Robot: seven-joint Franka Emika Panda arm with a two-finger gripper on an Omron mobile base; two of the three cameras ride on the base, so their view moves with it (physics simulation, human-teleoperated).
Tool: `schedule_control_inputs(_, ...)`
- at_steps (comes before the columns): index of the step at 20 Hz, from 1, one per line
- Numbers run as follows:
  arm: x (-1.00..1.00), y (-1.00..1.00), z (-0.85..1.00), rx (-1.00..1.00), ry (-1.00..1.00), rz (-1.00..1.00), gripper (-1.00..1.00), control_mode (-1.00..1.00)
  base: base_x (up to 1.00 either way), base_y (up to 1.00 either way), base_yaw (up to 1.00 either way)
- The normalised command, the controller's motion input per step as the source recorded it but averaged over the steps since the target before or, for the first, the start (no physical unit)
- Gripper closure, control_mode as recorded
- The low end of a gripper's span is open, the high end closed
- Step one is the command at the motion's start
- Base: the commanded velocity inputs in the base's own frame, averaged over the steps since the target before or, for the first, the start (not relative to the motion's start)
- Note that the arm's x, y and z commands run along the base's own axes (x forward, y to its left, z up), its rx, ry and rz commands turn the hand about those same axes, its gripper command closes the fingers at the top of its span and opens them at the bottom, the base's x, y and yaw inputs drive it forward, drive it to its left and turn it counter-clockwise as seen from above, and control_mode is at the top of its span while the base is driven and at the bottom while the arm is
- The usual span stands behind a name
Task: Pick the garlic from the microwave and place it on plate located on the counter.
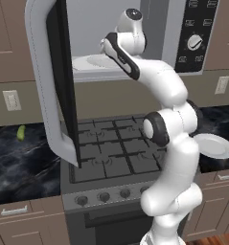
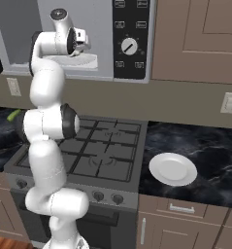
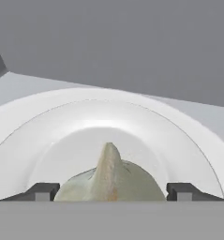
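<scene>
Cream garlic [image 3: 108, 180] between tool [image 3: 111, 191] fingertips

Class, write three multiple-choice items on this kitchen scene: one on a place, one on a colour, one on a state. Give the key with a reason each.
1. Where does the plate lie?
A. on the black counter beside the stove
B. on a stove burner
C. inside the microwave

2. What colour is the dial on the microwave's control panel?
A. red
B. white
C. green

3. How is the microwave door?
A. shut
B. swung open
C. taken off

Key:
1 A, the right base view shows the plate on black marble next to the stove.
2 B, the dial is white on a black panel.
3 B, the door stands out, and the end effector straddles the garlic on the turntable tray inside the microwave.
</scene>
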Motion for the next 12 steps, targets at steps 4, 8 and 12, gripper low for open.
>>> schedule_control_inputs(4, -1.0, -0.54, 0.0, 0.06, -0.25, 0.0, 1.0, -1.0, 0.0, 0.0, 0.0)
schedule_control_inputs(8, -1.0, -0.84, 0.05, 0.05, -0.16, 0.0, 1.0, -1.0, 0.0, 0.0, 0.0)
schedule_control_inputs(12, -1.0, -0.86, -0.07, 0.02, 0.0, -0.03, 1.0, -1.0, 0.0, 0.0, 0.0)
